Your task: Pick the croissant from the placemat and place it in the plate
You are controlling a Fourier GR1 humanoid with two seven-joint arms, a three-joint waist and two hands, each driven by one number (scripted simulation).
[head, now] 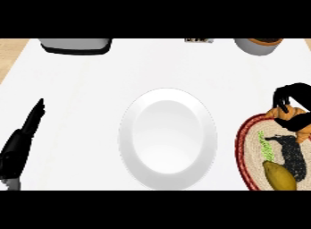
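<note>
- Left hand: rests at the view's left edge, fingers straight, grasping nothing.
- Plate: sits on the counter, awaiting delivery.
- Right hand: curled around the croissant on the placemat. Grasp step in hand; next move calls for lift, then leftward transfer.

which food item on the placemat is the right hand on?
The croissant, at the placemat's far end; the right hand curls over it. The yellow item lies nearer, untouched.
</note>
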